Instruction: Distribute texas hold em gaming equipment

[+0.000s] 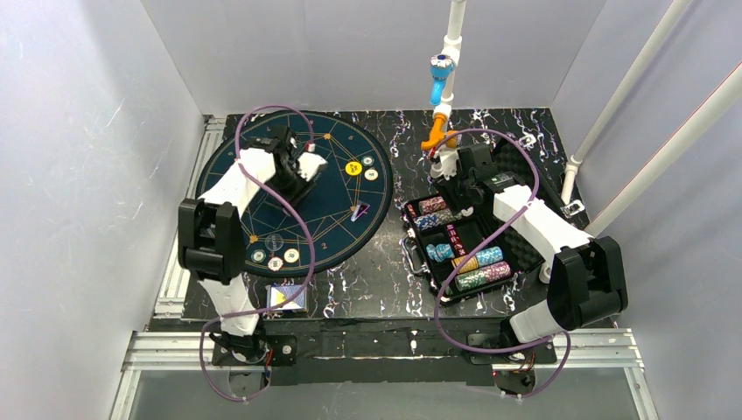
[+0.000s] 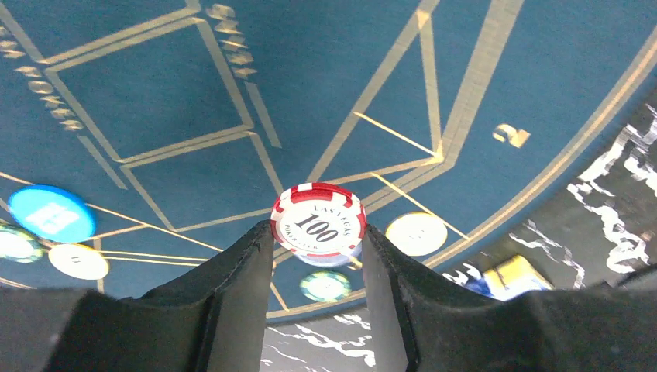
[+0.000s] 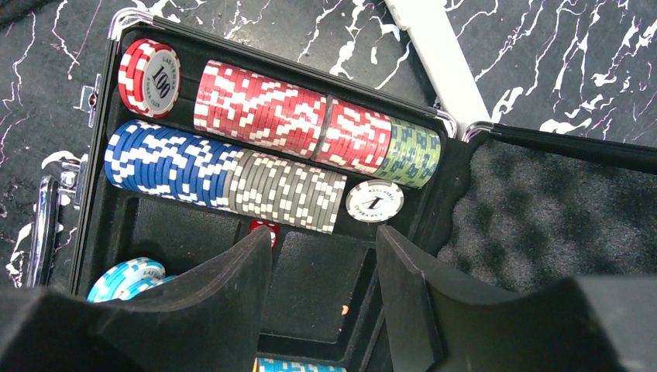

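Closest to the lens are the two black fingers (image 2: 240, 302) of the left pincer (image 2: 318, 242), and they're clamped on a red-and-white chip (image 2: 318, 223) marked 100. It is pinched rim to rim with its printed face turned back up at the wrist camera. So the disc lies flat across the jaws, not on edge, and I'd expect it to land face-up if let go.

Straight beyond it is the round blue mat (image 2: 325, 70) with its gold lines. Whether the chip touches the felt or hangs just above it, I can't tell. A pale yellow chip (image 2: 416, 232) lies just to the right of the held one and a green-edged chip (image 2: 325, 285) sits nearer the mat's rim, while a blue disc (image 2: 50, 211) and a white disc (image 2: 77, 261) lie well off to the left.

From above, the left arm is clearly the one over the mat. The right pincer (image 3: 321, 248) hovers over the open case (image 3: 457, 124) on the marbled surface (image 1: 394, 262) — jaws spread, nothing between them. The red chips (image 3: 263, 108), blue chips (image 3: 166, 163) and grey chips (image 3: 283, 190) lie as long rolls across that pincer's gap, just ahead of its tips. The placement looks to be the left arm's job, straight down from where it is.
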`<state>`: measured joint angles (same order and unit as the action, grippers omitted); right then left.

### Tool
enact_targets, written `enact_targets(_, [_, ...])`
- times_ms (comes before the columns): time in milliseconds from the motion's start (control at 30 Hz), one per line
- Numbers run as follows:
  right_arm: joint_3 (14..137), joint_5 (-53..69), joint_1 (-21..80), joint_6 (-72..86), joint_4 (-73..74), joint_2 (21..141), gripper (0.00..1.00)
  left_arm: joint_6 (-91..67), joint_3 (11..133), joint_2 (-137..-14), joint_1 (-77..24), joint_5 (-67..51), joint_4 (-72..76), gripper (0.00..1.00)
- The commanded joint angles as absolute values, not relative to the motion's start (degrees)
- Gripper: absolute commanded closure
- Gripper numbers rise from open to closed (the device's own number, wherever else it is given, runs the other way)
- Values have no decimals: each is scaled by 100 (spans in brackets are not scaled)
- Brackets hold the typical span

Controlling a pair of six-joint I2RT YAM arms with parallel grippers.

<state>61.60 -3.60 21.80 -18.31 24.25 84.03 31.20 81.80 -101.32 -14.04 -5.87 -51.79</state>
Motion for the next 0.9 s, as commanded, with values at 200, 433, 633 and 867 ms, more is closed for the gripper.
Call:
enact_targets(200, [6224, -169, 2162, -1828, 2232, 8236, 40, 3418, 9446, -11529, -774, -904, -5276, 89])
enact_targets(433, [6245, -170, 2161, -1838, 2267, 8255, 37, 3330, 9848, -12115, -734, -762, -5177, 73])
enact_targets(633, [6256, -184, 2162, -1837, 2276, 8253, 35, 3346, 9935, -12196, -688, -773, -5194, 54])
enact_targets(867, [6258, -192, 2162, -1837, 2276, 8253, 34, 3387, 10020, -12182, -677, -874, -5332, 51])
